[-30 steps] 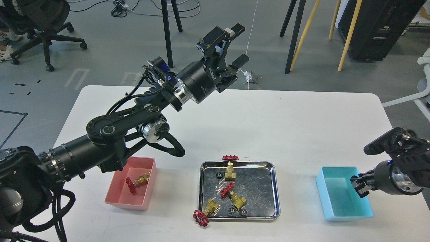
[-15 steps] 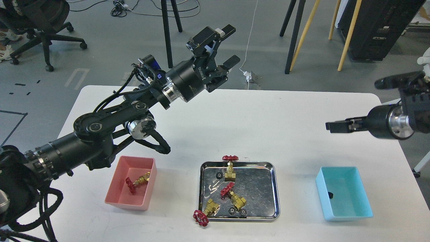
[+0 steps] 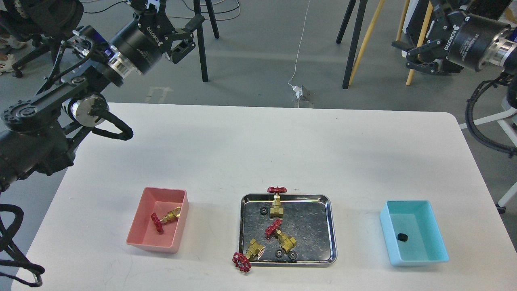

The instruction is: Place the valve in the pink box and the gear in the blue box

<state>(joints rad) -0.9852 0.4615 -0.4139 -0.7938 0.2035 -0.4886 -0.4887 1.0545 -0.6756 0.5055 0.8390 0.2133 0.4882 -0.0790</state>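
Head view: both arms have pulled up and away from the table [image 3: 282, 141] since a second ago. The left gripper [image 3: 177, 24], which hung over the table's far edge, now sits high at the upper left over the floor, its fingers spread and holding nothing. The right gripper [image 3: 416, 50], which half a second ago had just lifted clear above the blue box [image 3: 428, 258], is now raised to the upper right, also off the table; its fingers look spread and empty.

What they leave behind: one valve [image 3: 165, 219] lies on the floor of the pink box [image 3: 139, 242], and a small dark gear [image 3: 402, 237] rests inside the blue box, where a second ago the gripper hid that spot. So one valve and one gear appear delivered.

The steel tray [image 3: 329, 226] between the boxes holds more work: three valves, one standing at its far rim [image 3: 277, 204], one lying in the middle [image 3: 281, 236], and one hanging over the near-left rim [image 3: 247, 255] with its red wheel on the table. Black gears sit at the tray's far left [image 3: 263, 210] and near edge [image 3: 278, 254].

Room is generous: the whole far half of the table is bare, both boxes stand well apart from the tray, and neither arm overhangs anything. The overhanging valve seems the easiest next reach for the left arm.
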